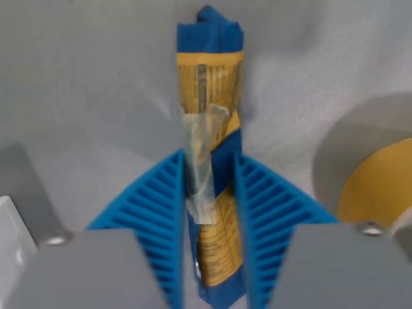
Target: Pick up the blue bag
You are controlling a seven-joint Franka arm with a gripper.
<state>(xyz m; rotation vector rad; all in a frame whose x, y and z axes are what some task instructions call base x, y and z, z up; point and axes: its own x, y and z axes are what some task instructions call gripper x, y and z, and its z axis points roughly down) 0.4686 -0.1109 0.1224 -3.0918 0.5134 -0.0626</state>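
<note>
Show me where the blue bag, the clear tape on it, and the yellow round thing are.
blue bag (211,71): wrist view, upper yellow panel.
clear tape (201,161): wrist view, middle of strip.
yellow round thing (380,183): wrist view, its yellow face.

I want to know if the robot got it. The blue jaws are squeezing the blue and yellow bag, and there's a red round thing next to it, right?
Almost. The jaws do squeeze the bag, but the round thing at the wrist view's right is yellow, not red.
</note>
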